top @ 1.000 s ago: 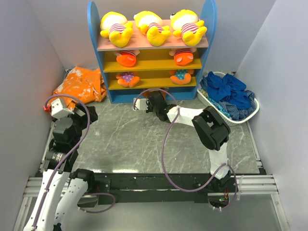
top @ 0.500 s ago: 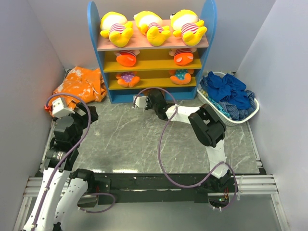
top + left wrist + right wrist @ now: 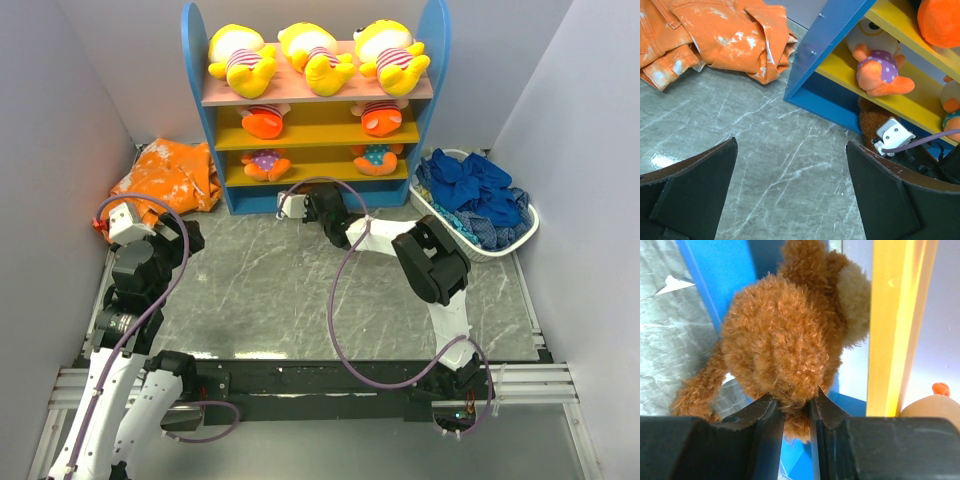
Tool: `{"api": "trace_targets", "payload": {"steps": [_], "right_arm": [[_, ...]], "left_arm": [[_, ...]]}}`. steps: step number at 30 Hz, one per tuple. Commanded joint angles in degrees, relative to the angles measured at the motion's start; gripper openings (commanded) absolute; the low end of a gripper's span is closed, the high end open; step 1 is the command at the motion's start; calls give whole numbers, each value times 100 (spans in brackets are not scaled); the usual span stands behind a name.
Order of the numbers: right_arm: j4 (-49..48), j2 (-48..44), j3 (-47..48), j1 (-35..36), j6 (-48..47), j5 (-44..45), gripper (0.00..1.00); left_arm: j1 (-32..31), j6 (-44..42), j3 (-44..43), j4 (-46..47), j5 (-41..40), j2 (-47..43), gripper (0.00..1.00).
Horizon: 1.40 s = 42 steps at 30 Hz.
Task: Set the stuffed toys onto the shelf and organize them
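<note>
The shelf (image 3: pixel 195 100) stands at the back with blue sides, a pink top board and yellow lower boards. Three yellow striped toys (image 3: pixel 313 55) lie on top. Orange-limbed toys (image 3: pixel 262 120) sit on both yellow boards, and one in a dotted shirt (image 3: pixel 875 72) shows in the left wrist view. My right gripper (image 3: pixel 792 402) is shut on the brown monkey (image 3: pixel 785 340) and holds it in the shelf's bottom opening, under a yellow board (image 3: pixel 890 325). Seen from above, the right gripper (image 3: pixel 312 205) is at the shelf's foot. My left gripper (image 3: pixel 791 145) is open and empty over the floor at the left (image 3: pixel 178 238).
An orange-and-white cloth (image 3: pixel 165 175) lies left of the shelf and also shows in the left wrist view (image 3: pixel 715 35). A white basket (image 3: pixel 520 235) of dark blue cloths (image 3: pixel 475 195) stands to the right. Grey walls close both sides.
My right gripper has moved a little further toward the shelf's bottom opening with the monkey in it. The left arm has not moved.
</note>
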<state>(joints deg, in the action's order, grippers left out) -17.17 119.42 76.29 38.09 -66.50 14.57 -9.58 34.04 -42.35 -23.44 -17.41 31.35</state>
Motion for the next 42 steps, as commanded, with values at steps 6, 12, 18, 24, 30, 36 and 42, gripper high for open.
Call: {"api": "trace_targets", "payload": {"steps": [6, 12, 18, 24, 30, 36, 42], "right_arm": [[-586, 143, 237, -65, 216, 125, 30], [-638, 82, 159, -73, 278, 73, 40], [-902, -313, -263, -64, 374, -24, 48], [-964, -708, -562, -47, 585, -77, 51], [-973, -1104, -861, 58, 945, -174, 56], [-806, -2008, -1615, 409, 1849, -25, 54], [948, -3652, -1891, 920, 4778, 248, 57]], "left_arm": [[-17, -108, -54, 129, 18, 11, 97], [-17, -108, -63, 129, 27, 20, 96], [-17, -117, -37, 173, 88, 20, 97], [-17, -117, -28, 164, 80, 2, 97], [-17, -170, -2, 208, 150, -51, 96], [-17, -354, 60, 410, 675, -121, 97], [-78, -565, 262, 928, 1967, -200, 96]]}}
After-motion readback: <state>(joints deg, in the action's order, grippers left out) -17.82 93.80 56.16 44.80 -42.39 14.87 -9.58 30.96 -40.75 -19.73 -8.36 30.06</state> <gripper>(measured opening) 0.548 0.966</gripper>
